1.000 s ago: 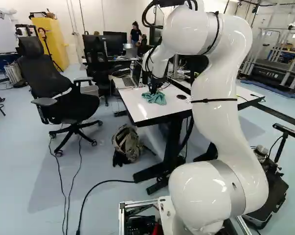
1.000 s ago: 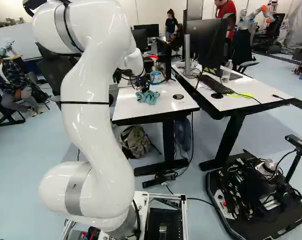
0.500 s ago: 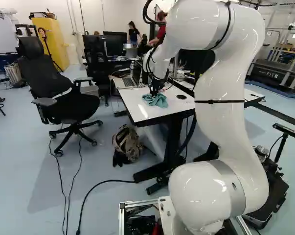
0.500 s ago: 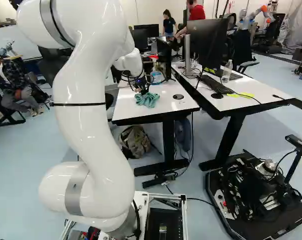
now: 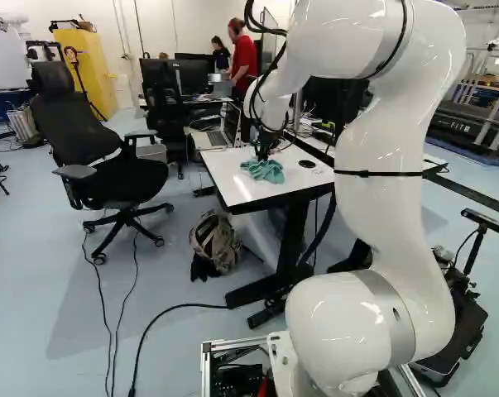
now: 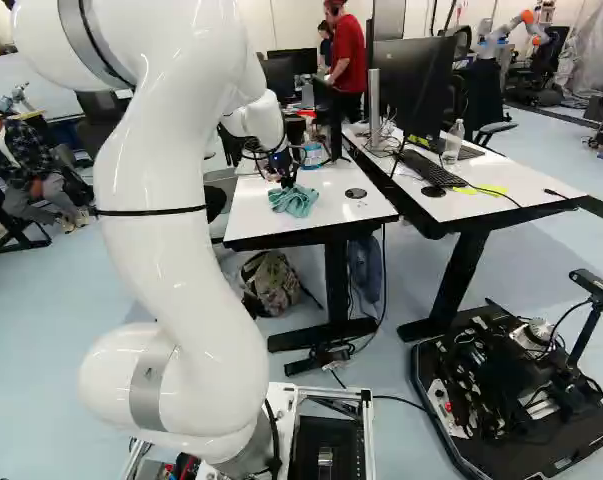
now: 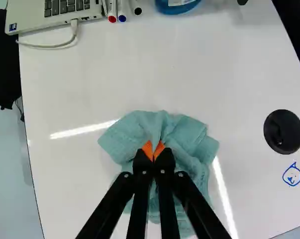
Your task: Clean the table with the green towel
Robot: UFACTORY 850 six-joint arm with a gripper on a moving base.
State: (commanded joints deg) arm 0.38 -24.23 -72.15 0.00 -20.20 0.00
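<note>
At the near end of the white table [image 5: 274, 192], my gripper [image 5: 263, 155] points down onto the green towel [image 5: 268, 170]. In the wrist view the fingers of my gripper [image 7: 153, 151] are closed together, with a fold of the towel [image 7: 140, 130] pinched between the orange pads. The rest of the cloth lies bunched on the white tabletop [image 7: 90, 74] around and under the fingers. A small blue drawing [image 7: 293, 175] is on the surface, beside a round black cable cover [image 7: 283, 132].
Ahead on the table are a laptop [image 7: 52, 15], markers [image 7: 122, 11] and a blue container [image 7: 177, 5]. A second desk bears a monitor [image 6: 413, 88], keyboard [image 6: 431, 170] and bottle [image 6: 453, 142]. A black chair [image 5: 108, 157] and a backpack [image 5: 216, 242] stand near the table.
The arm's upper links have swung right in the left base view and left in the right base view. The gripper has shifted slightly with the towel. The base has not moved.
</note>
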